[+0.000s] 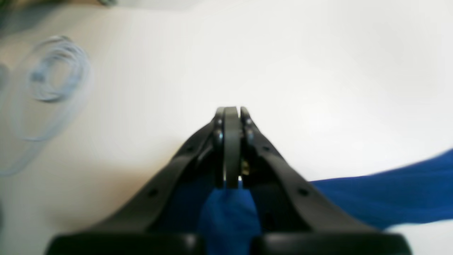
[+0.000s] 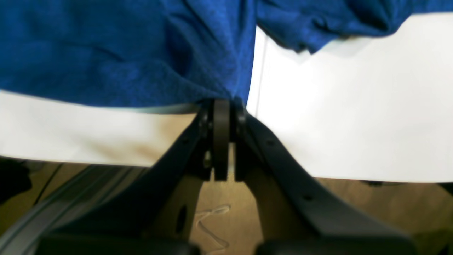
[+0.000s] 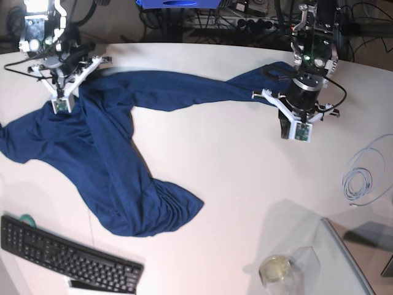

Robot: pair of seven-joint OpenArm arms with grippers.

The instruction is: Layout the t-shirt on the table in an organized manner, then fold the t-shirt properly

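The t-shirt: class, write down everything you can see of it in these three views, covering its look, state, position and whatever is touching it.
The t-shirt is a large, plain dark blue garment of soft knit fabric, with no print. It lies spread but rumpled on the white table, not folded, with a bunched lobe towards the keyboard and a long stretch of cloth pulled out to one side. The right gripper is shut on one part, and the left gripper is shut but empty, near the stretched end.

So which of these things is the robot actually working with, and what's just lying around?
In use:
t-shirt
table
left gripper, shut but empty
right gripper, shut on the shirt

Lying about:
keyboard
coiled cable
glass jar
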